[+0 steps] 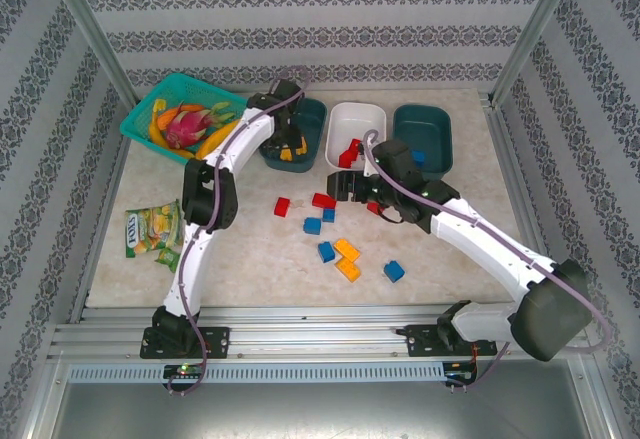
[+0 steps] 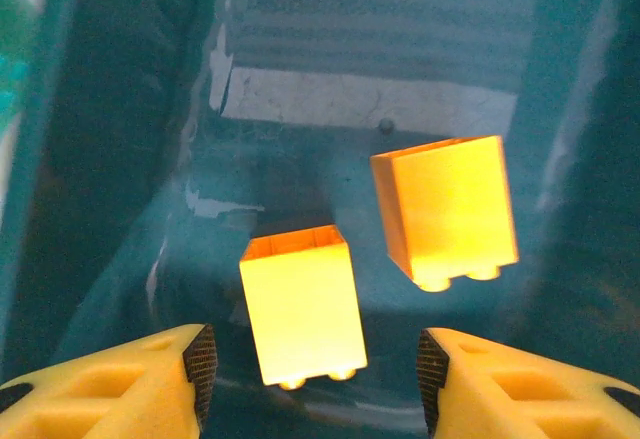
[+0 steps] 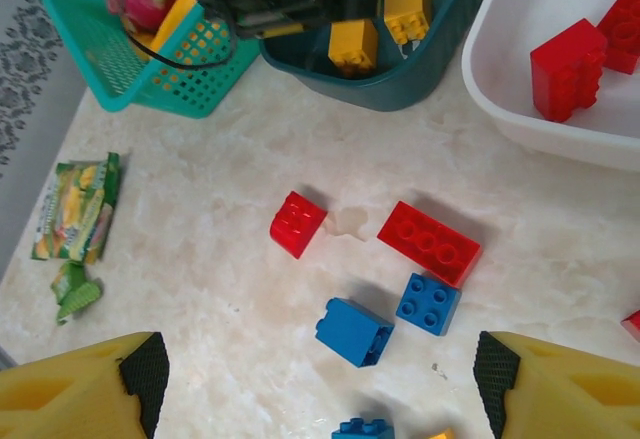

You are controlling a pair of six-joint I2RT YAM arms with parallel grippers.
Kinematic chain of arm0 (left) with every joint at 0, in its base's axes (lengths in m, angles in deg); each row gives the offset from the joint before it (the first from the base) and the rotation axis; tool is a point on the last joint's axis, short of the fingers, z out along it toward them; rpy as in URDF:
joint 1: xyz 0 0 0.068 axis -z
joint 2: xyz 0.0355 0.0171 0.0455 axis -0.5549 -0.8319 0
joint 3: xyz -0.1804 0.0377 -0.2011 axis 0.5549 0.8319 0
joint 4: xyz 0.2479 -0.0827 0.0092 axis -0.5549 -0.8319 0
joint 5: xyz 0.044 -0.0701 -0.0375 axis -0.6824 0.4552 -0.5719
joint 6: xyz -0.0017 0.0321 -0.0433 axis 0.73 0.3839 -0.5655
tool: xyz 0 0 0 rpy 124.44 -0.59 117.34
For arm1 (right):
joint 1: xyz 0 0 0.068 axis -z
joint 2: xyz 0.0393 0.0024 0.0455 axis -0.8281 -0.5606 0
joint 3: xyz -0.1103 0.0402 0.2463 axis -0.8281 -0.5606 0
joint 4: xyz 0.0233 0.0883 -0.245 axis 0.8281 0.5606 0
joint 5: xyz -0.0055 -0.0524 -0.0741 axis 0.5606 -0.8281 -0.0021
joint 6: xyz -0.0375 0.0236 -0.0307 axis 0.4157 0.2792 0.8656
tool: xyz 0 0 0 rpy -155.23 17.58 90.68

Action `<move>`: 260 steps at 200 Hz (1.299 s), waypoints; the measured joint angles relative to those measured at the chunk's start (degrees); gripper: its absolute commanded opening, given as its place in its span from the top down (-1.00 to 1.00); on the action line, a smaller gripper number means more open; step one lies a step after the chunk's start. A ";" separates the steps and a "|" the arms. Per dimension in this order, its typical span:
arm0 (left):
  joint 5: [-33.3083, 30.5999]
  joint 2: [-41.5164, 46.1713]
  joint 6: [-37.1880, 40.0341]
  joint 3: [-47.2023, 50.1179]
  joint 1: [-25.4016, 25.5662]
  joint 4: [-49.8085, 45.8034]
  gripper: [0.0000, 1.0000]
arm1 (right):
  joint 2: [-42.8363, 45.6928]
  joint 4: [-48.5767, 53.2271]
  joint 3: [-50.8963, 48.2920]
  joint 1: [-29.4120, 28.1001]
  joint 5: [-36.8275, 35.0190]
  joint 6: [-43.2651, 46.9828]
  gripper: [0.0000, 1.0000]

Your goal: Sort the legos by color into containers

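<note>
My left gripper [image 2: 317, 369] hangs open inside the left dark teal tub [image 1: 305, 119]. One yellow-orange brick [image 2: 303, 304] lies between its fingers, clear of both pads, and a second one [image 2: 445, 212] lies beside it. My right gripper [image 3: 320, 384] is open above the table, over a blue brick [image 3: 354, 331], a blue square brick [image 3: 428, 303], a long red brick [image 3: 429, 243] and a small red one [image 3: 298, 224]. The white tub [image 1: 357, 114] holds red bricks [image 1: 348, 151]. A blue brick [image 1: 418, 157] lies in the right teal tub [image 1: 430, 119]. Two orange bricks [image 1: 348, 259] and more blue ones [image 1: 394, 271] lie nearer the front.
A bright teal basket [image 1: 150, 109] of fruit stands at the back left, touching the left tub. A snack packet [image 1: 152, 231] lies at the left edge of the table. Metal frame posts stand at the back corners.
</note>
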 measured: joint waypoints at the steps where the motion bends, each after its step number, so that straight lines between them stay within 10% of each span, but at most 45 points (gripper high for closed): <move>1: 0.04 0.13 -0.04 0.00 0.00 0.00 -0.18 | -0.09 0.11 0.11 -0.07 -0.15 0.04 -0.62; 33: 0.15 13.49 -2.34 6.12 0.00 0.98 -0.23 | -5.35 2.75 6.56 -4.44 -4.39 0.57 -0.51; 94: 2.34 61.68 -9.51 54.60 0.00 13.55 -0.30 | -27.36 9.99 21.94 -12.07 -9.99 -3.87 -0.31; 142: 3.65 81.66 -15.54 82.49 0.13 13.60 -0.31 | -43.82 17.62 39.26 -15.67 -12.35 -9.09 -0.44; 260: 5.25 96.91 -17.64 88.91 0.17 12.00 -0.30 | -63.14 30.18 57.11 -16.02 -14.99 -19.43 -0.24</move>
